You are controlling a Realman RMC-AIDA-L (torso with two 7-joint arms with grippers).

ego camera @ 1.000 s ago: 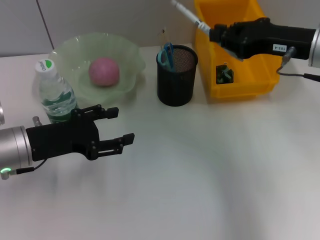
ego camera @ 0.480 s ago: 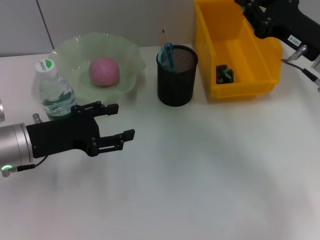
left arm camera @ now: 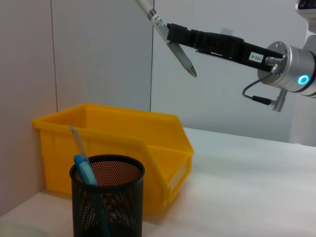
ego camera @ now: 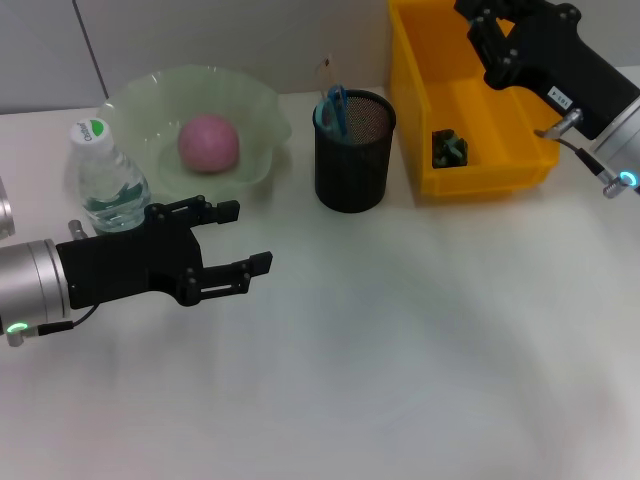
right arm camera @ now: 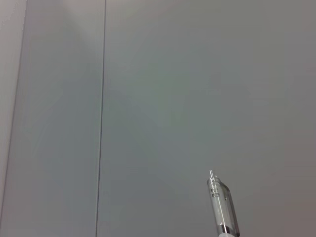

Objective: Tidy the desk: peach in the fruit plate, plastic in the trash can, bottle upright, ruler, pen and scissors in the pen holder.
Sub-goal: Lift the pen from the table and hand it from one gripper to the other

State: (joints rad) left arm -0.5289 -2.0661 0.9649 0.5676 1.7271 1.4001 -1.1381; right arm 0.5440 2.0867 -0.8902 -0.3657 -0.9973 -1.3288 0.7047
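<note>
At the head view's upper right, the right gripper pinches the pen tilted, high up to the right of the pen holder. A tilted release could send it against the rim or into the yellow bin. The left gripper, fingers spread and empty, waits at lower left.

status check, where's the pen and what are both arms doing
Right gripper shut on pen, high above the yellow bin. Left gripper open, idle near the bottle. Pen holder unobstructed, scissors inside.

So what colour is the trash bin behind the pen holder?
Yellow trash bin, clearest in the head view.
</note>
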